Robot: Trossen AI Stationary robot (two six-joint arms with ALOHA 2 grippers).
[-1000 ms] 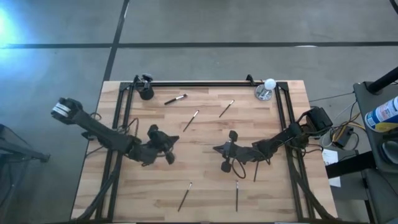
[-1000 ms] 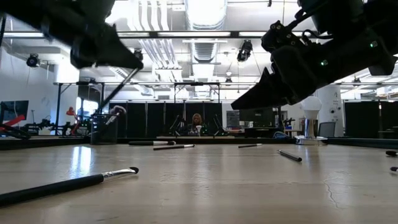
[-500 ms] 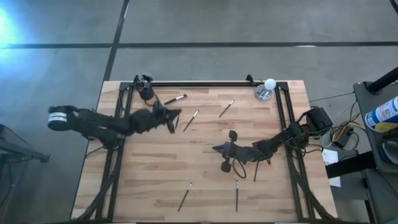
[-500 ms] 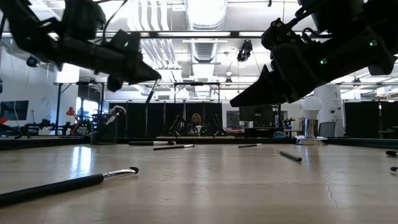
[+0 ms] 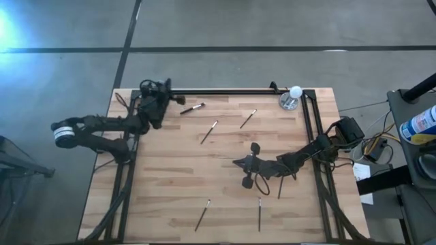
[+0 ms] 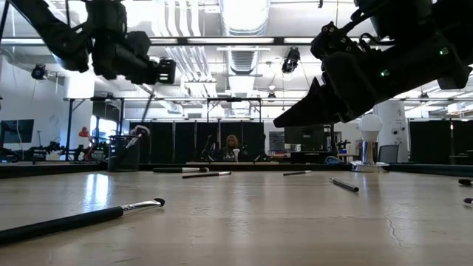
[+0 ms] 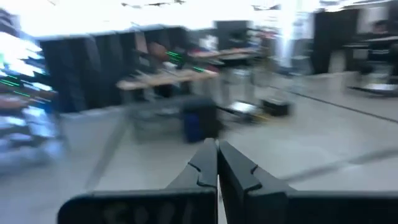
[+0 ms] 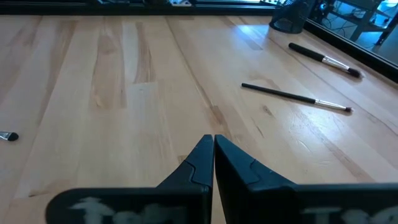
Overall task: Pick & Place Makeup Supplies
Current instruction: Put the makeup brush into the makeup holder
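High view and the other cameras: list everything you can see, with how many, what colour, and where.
table: one, light wood, under everything.
makeup brushes: six loose ones counted, dark handles with silvery ferrules; three toward the far side, two near the front edge, one partly under the right arm.
black cup: one, black, far left corner, holding a fluffy-headed brush.
white ball on silver base: one, far right corner.
container: one, blue and white, off the table to the right.
person: one, far back in the room.
left gripper: one, dark, shut, raised over the far left corner by the cup.
right gripper: one, dark, shut, hovering over the table's middle.
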